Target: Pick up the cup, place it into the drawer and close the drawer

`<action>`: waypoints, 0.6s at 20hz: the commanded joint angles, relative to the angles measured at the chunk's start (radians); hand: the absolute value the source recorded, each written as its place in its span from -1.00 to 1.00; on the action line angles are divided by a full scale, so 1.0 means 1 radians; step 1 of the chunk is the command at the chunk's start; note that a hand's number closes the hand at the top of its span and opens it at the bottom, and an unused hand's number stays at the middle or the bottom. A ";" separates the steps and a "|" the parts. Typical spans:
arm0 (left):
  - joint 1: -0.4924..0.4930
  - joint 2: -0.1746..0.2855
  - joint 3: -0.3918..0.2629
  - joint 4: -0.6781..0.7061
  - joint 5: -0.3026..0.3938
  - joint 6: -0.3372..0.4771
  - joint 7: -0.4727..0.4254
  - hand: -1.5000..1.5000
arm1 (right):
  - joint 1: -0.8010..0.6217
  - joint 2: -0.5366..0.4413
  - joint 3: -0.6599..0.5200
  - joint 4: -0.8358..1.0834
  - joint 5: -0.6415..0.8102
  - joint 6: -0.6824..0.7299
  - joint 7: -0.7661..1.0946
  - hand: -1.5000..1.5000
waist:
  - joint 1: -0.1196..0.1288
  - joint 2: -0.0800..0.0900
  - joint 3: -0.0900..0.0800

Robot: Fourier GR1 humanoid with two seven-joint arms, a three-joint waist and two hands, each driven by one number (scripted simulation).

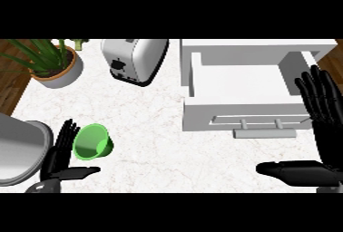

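The white marble counter point(154, 136) carries a white open drawer box point(201, 113) at its far right, well apart from the cup. The long carry across is the likely trouble: lying on its side, the round cup could roll off under a sideways nudge before any fingers curl round it. The right hand point(326, 145) stands flat-fingered and empty at the drawer's right edge, where it may crowd the drop. The left hand point(59, 156), fingers straight, thumb spread, holds nothing. The small bright green plastic cup point(92, 142) lies tipped near the counter's left side, just beside those fingers, on their right; contact cannot be told.
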 commanded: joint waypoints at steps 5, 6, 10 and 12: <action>-0.053 0.018 0.007 0.056 0.008 -0.112 -0.098 -1.00 | 0.023 0.016 0.020 -0.011 0.019 -0.001 -0.018 -1.00 | -0.003 0.000 0.000; -0.074 0.003 -0.001 0.080 -0.009 -0.066 -0.101 -1.00 | -0.017 -0.010 -0.019 0.072 -0.003 0.022 -0.064 -1.00 | -0.003 0.003 -0.001; -0.012 -0.008 -0.010 0.063 -0.007 -0.127 -0.159 -1.00 | -0.023 -0.007 -0.018 0.042 -0.030 0.023 0.000 -1.00 | 0.002 0.001 0.000; -0.067 -0.025 0.000 0.076 0.004 -0.131 -0.130 -1.00 | -0.021 0.008 0.005 0.079 0.013 0.014 -0.064 -1.00 | -0.005 0.005 -0.002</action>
